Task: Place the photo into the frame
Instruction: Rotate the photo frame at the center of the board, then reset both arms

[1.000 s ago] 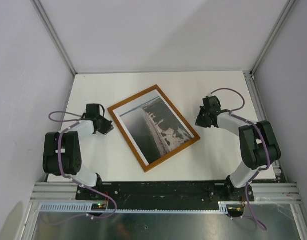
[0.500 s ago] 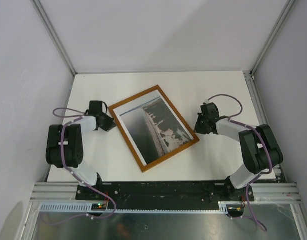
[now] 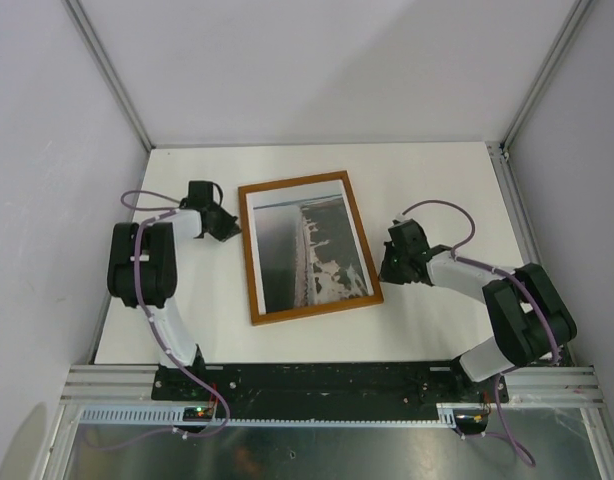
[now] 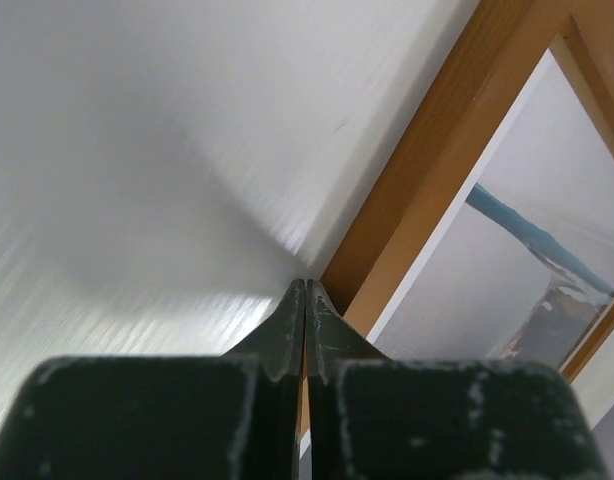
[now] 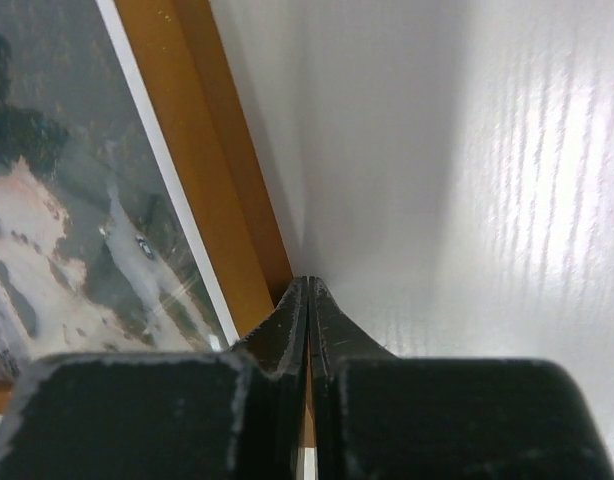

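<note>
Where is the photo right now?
Top view: the photo lies inside the frame on the table, between the left gripper and the right gripper.

Seen from above, the left hand and the right hand are small dark shapes. Their fingertips are lost under the wrist bodies, so it cannot be told there whether they touch the frame. The left wrist camera cuts the frame off at its top and right edges and shows only a slice of the photo. The right wrist camera cuts both off at its left, top and bottom edges. In both close views the hand's own body hides the frame behind it, and the table looks streaked and blurred.
</note>
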